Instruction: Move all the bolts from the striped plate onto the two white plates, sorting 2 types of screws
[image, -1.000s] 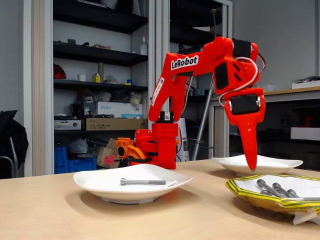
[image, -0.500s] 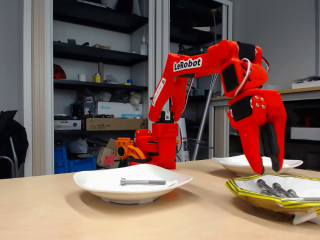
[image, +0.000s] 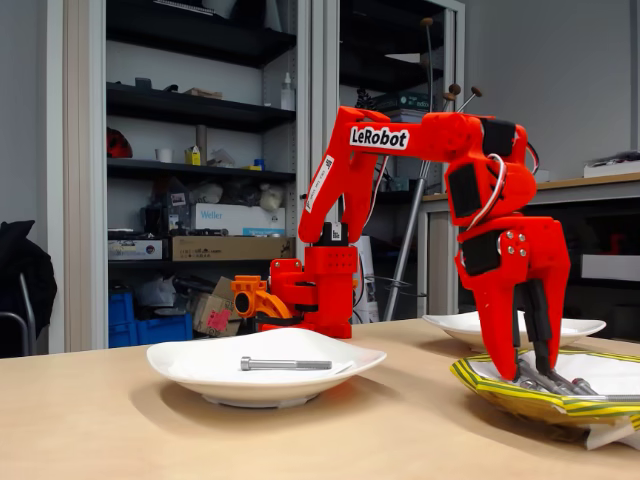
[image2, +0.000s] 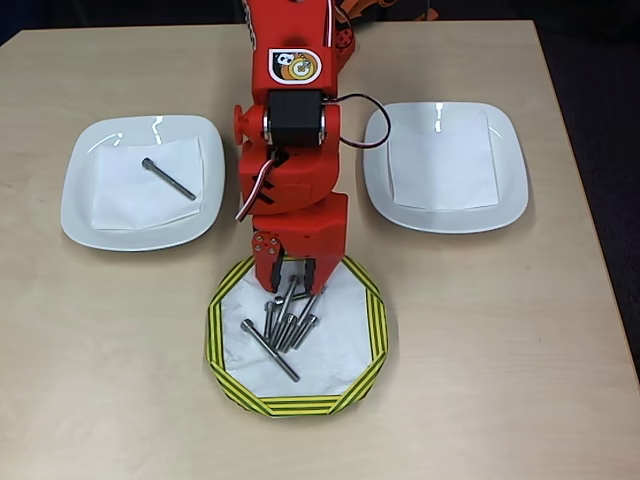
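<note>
Fingers (image2: 296, 286) spread apart, astride grey metal bolts (image2: 285, 325) on octagonal striped plate (image2: 225, 372).

Place: a robotics lab or workshop storeroom.
Shelving: tall open dark metal shelves (image: 185, 105) crowded with cardboard boxes, bottles and small parts.
Floor storage: blue plastic crates (image: 150, 322) under the shelves.
Work surface: pale wood-laminate tabletop (image2: 480, 330) carrying a red 3D-printed robot arm marked "LeRobot" (image: 380, 138).
Background: a grey workbench (image: 590, 185) against a plain grey wall.
</note>
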